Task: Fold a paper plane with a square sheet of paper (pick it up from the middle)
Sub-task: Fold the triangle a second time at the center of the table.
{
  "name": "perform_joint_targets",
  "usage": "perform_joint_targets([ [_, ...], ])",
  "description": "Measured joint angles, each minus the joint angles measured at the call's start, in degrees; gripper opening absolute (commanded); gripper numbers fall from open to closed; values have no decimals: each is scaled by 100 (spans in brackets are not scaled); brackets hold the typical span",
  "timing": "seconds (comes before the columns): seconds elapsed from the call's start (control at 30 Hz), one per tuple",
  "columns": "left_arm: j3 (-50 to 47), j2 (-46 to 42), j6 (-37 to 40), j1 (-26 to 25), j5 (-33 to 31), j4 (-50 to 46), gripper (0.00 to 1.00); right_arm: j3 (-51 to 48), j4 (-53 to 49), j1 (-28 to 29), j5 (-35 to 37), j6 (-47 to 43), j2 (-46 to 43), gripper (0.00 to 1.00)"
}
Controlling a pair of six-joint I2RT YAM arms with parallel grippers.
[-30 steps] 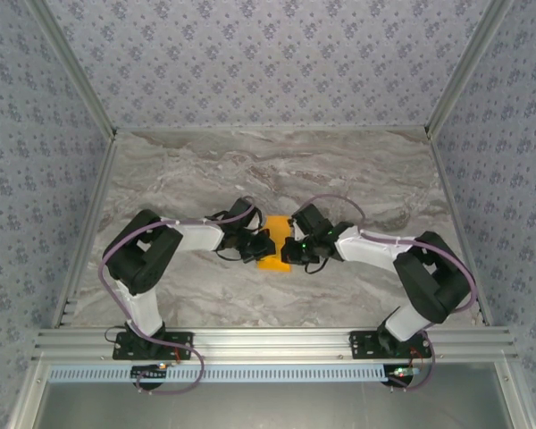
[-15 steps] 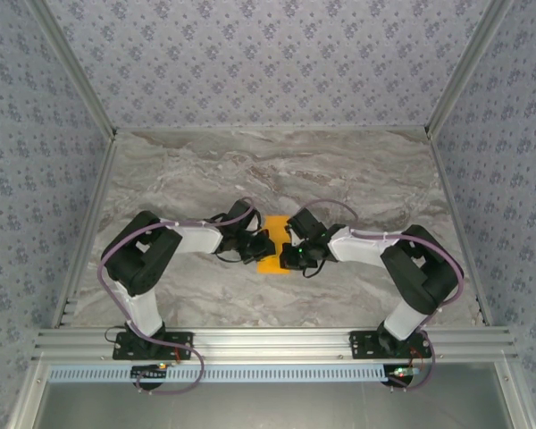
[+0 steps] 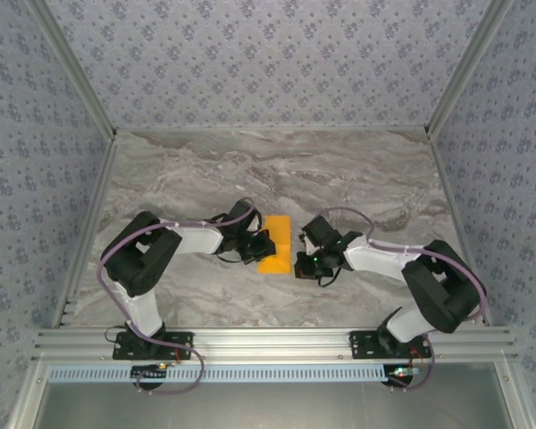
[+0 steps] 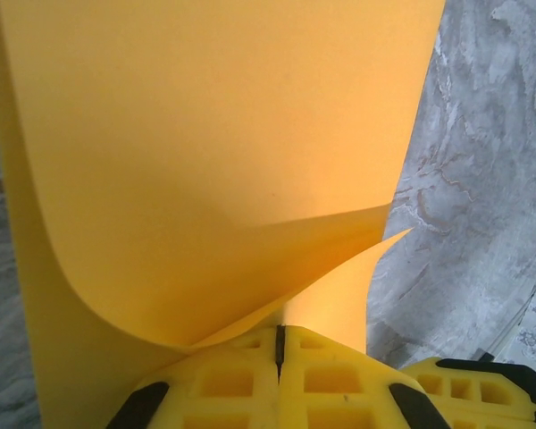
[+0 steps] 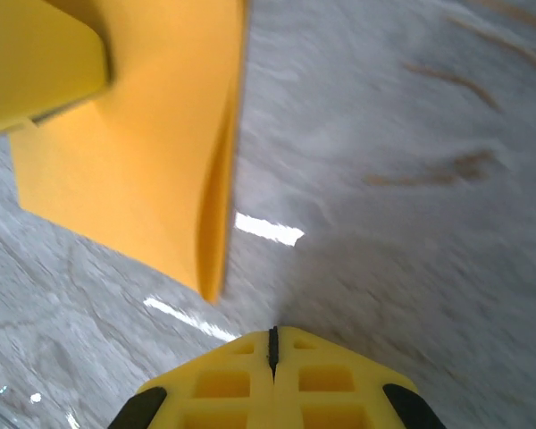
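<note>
Left jaws are clamping the orange sheet [image 3: 275, 241] by its left edge, curling it off the counter [image 3: 357, 179]; right jaws, pressed together and empty, are hovering just right of its long side.

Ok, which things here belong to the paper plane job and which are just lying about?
Job: thin bright-orange paper sheet, folded over; left gripper shut on it; right gripper shut, off it.
Not the job: grey marble-patterned table; silver aluminium frame rail.

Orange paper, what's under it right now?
The marble table lies beneath the folded orange paper; the left hand pinches one edge. The surface directly below is covered.
</note>
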Motion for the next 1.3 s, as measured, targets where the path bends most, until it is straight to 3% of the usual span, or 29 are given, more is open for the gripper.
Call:
perform_joint_targets([
  [0.2, -9, -44, 2, -35, -96, 4, 0, 289, -122, -105, -31, -57, -396, 2],
  [0.67, -262, -138, -28, -81, -249, 433, 0, 667, 1008, -52, -595, -55, 957, 0],
  [1.17, -415, -190, -81, -114, -350, 706, 0, 98, 1182, -149, -647, -216, 693, 0],
  [1.3, -492, -221, 61, -116, -330, 844, 4, 98, 1167, -160, -649, -238, 693, 0],
])
